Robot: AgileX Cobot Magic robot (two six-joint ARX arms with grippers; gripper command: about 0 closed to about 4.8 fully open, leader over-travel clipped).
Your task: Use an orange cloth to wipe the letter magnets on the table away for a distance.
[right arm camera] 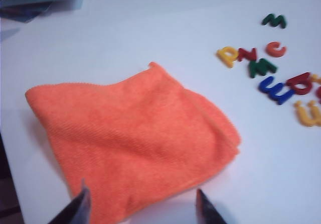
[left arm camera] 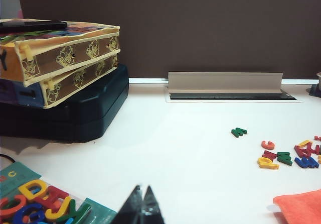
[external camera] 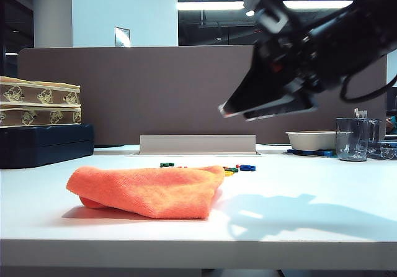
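The orange cloth [external camera: 149,190] lies rumpled and folded on the white table [external camera: 322,196], near its front. Just behind the cloth's right end sit the letter magnets [external camera: 239,168], small blue, green, yellow and red pieces. My right gripper [external camera: 232,108] hangs high above the table at the right, clear of both. In the right wrist view it [right arm camera: 142,194] is open above the cloth [right arm camera: 135,138], nothing between its fingers, with the magnets [right arm camera: 271,73] off to one side. My left gripper [left arm camera: 142,191] is shut and empty, far from the magnets [left arm camera: 283,156] and the cloth's corner [left arm camera: 301,206].
Two patterned boxes [external camera: 40,106] rest on a dark case [external camera: 46,143] at the back left. A bag of spare letters [left arm camera: 35,204] lies by the left gripper. A white bowl [external camera: 310,140] and clear cup [external camera: 353,139] stand back right, before the brown divider [external camera: 155,90].
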